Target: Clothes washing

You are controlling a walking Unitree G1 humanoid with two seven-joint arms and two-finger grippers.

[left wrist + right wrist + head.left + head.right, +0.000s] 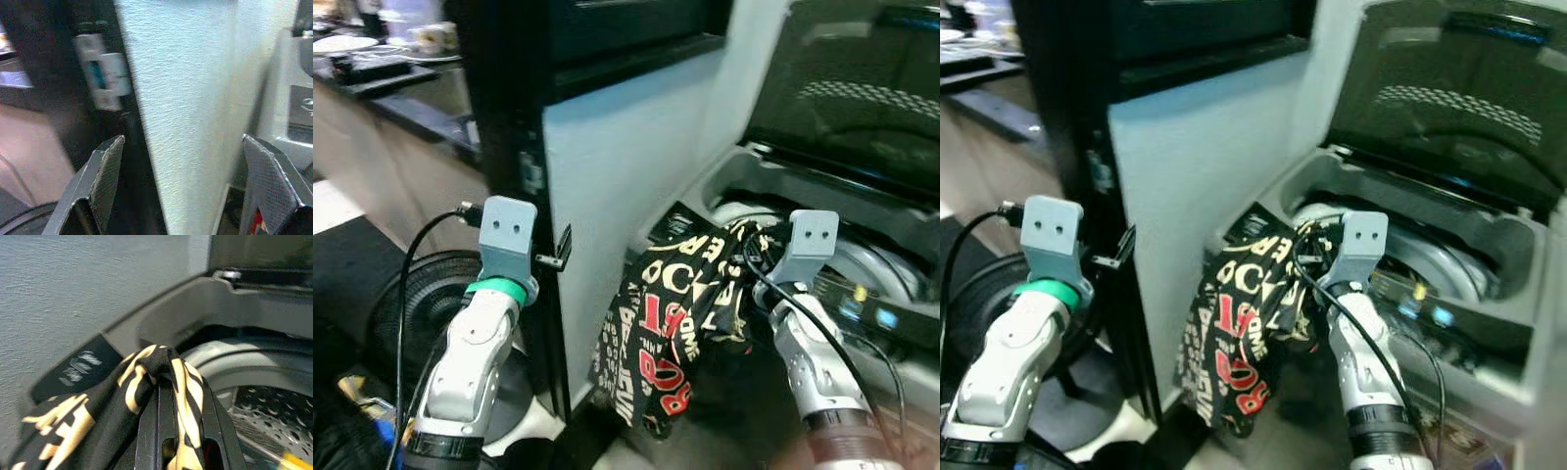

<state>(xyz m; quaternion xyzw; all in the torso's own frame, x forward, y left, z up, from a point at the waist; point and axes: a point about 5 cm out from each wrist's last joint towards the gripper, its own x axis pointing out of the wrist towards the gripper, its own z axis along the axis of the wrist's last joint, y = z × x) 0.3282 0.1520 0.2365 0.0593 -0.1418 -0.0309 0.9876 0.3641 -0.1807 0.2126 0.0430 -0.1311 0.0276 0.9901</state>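
A black garment (671,323) printed with red and cream letters hangs from my right gripper in front of the open top-loading washing machine (862,211). My right gripper (171,396) is shut on a bunched fold of that garment (146,377), held above the rim with the steel drum (274,411) just beyond. Most of the cloth dangles outside the washer (1430,196), down its front. My left gripper (183,166) is open with nothing between its fingers, raised beside the pale wall panel (626,186) left of the washer.
The washer's dark lid (1449,88) stands open at the back. A black floor fan (421,294) and a cable sit low on the left. A counter (391,73) with dishes is at the far left. A tall dark cabinet edge (504,117) borders the pale panel.
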